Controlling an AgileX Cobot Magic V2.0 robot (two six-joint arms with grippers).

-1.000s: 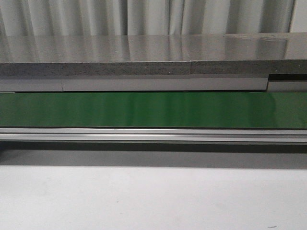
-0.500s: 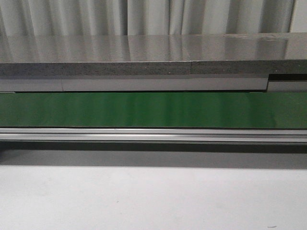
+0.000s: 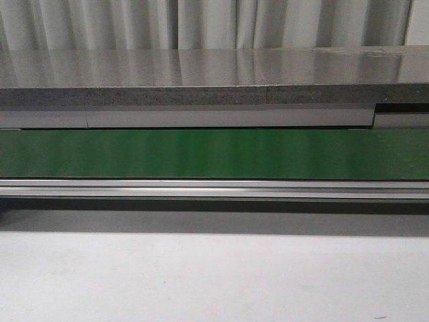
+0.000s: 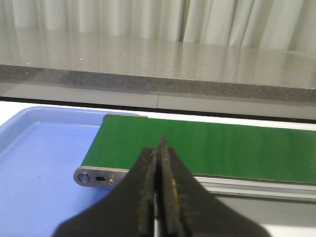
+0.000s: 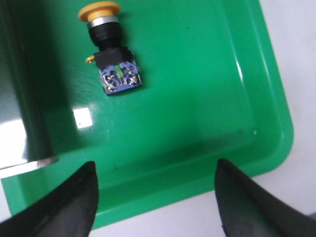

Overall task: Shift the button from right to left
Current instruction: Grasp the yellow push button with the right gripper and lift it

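Fingers of right gripper (image 5: 155, 197) spread wide, nothing between, both tips at near edge of right wrist view, hovering over green tray (image 5: 256, 98). Straight ahead of the gap and off toward one finger side: button (image 5: 109, 49), lying on its side on tray floor, well apart from both tips, not touched. Yellow-orange cap (image 5: 98, 11) pointing away from fingers, black body in middle, blue terminal end (image 5: 121, 79) facing back toward fingers. Long axis running roughly along the reach line, slightly slanted, so the spread fingers would close across the body's short width if brought forward; judged a workable line-up, maybe small wrist turn needed. Dark conveyor end (image 5: 19, 98) just beside tray on the button's side, overhanging the tray edge; little room there for one finger, judged the main snag risk. Fingers of left gripper (image 4: 158, 187) pressed together, holding nothing, hanging before green belt (image 4: 207, 148); blue tray (image 4: 44, 163) at belt end, partly under it, judged the drop place. No button in left wrist view. Front view: green belt (image 3: 214, 153) only, grey table (image 3: 214, 282) in front, grey countertop (image 3: 201, 74) behind, no arm, no tray, no button seen. Right arm clearly the nearer one, judged first to act. Pick not yet begun; button still on right side.
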